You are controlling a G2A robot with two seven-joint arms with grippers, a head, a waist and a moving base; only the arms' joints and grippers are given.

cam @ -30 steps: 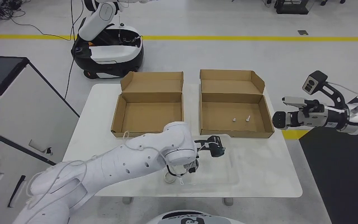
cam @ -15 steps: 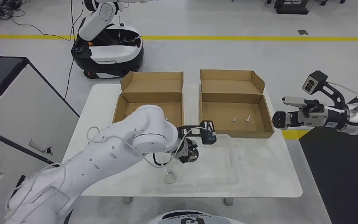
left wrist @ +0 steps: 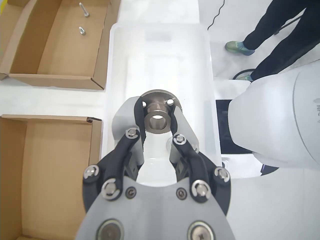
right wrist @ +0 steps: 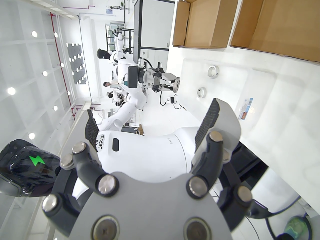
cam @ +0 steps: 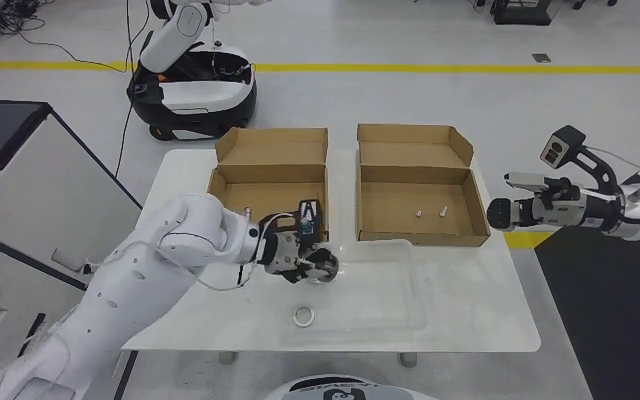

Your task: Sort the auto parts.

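bushing [left wrist: 156,116]: flanged metal part, gripped by its sleeve in the left tool [left wrist: 156,119], bore facing the wrist camera. the fingers are closed narrow on both sides of the sleeve. the part is held above the far left part of the tray [cam: 385,295], close to the near right corner of the left box [cam: 262,200].

tray: clear plastic, on the surface [cam: 170,210], just near of both boxes. two rings [right wrist: 213,71] [right wrist: 201,92] lie in its left part, apart from each other.

right box [cam: 395,205]: open, flap up at the far side. two bolts [cam: 418,213] [cam: 441,211] lie on its floor, near each other, not touching.

right tool [cam: 497,213]: at the right side of the surface, just beside the right box. its fingers stand wide apart with nothing between them.
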